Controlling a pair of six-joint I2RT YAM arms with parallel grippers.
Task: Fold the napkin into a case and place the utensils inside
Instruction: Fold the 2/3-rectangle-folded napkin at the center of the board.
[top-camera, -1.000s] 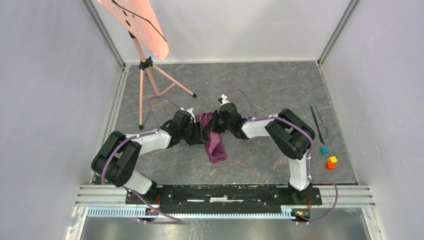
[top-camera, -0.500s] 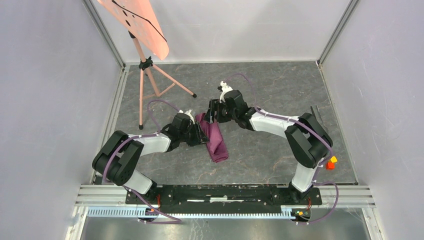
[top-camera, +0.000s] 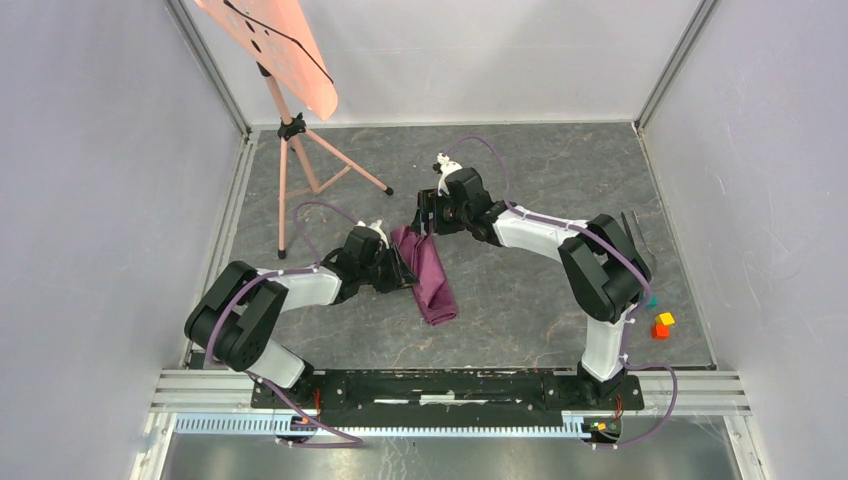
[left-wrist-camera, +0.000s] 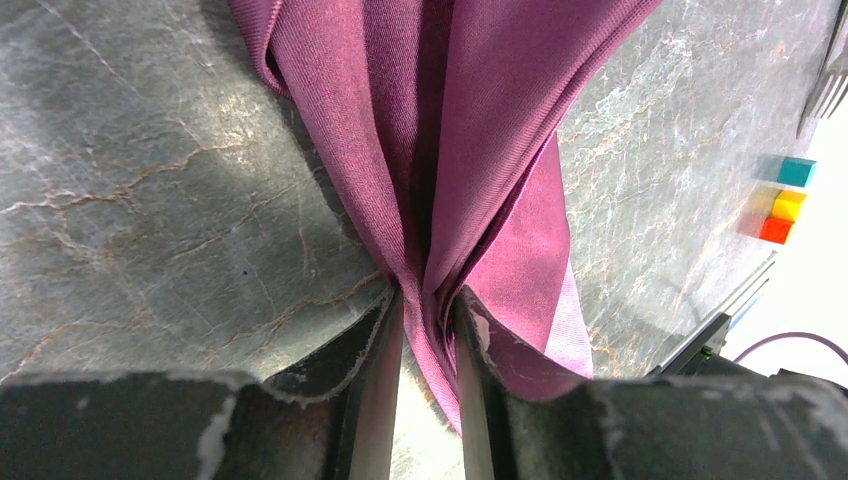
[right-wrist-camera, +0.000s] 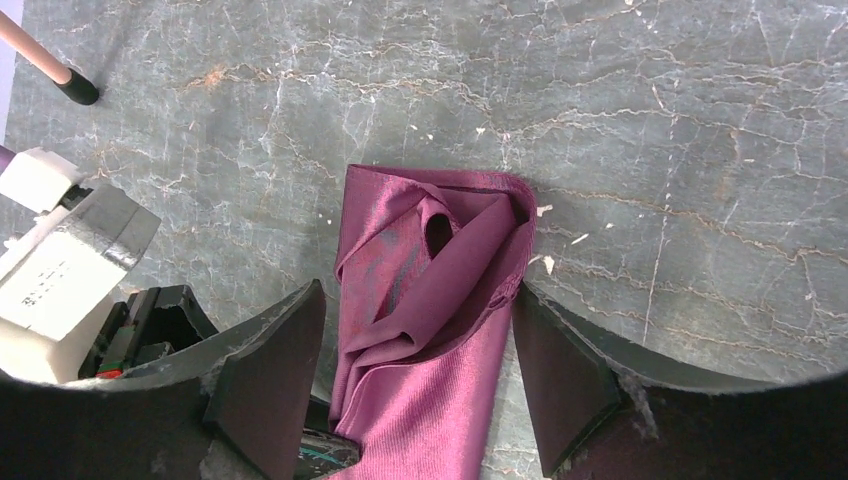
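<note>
The plum-maroon napkin (top-camera: 432, 278) lies bunched in a long, loosely folded strip at mid-table. My left gripper (top-camera: 404, 268) is at its left edge, shut on a gathered fold (left-wrist-camera: 428, 300) that runs up between the two fingers. My right gripper (top-camera: 428, 214) hovers over the strip's far end, open, its fingers either side of the napkin (right-wrist-camera: 430, 300) without pinching it. The utensils (top-camera: 626, 220) lie at the right side, partly hidden behind my right arm. A fork's tines (left-wrist-camera: 830, 80) show at the edge of the left wrist view.
A pink tripod stand (top-camera: 300, 160) with an orange board stands at the back left. Small teal (top-camera: 651, 300), yellow (top-camera: 665, 319) and orange (top-camera: 659, 331) cubes sit near the right wall. Metal frame walls enclose the table.
My right gripper has opened, let go of the napkin and drawn away toward the back. My left gripper has tightened on the fold. The strip lies a little straighter.
</note>
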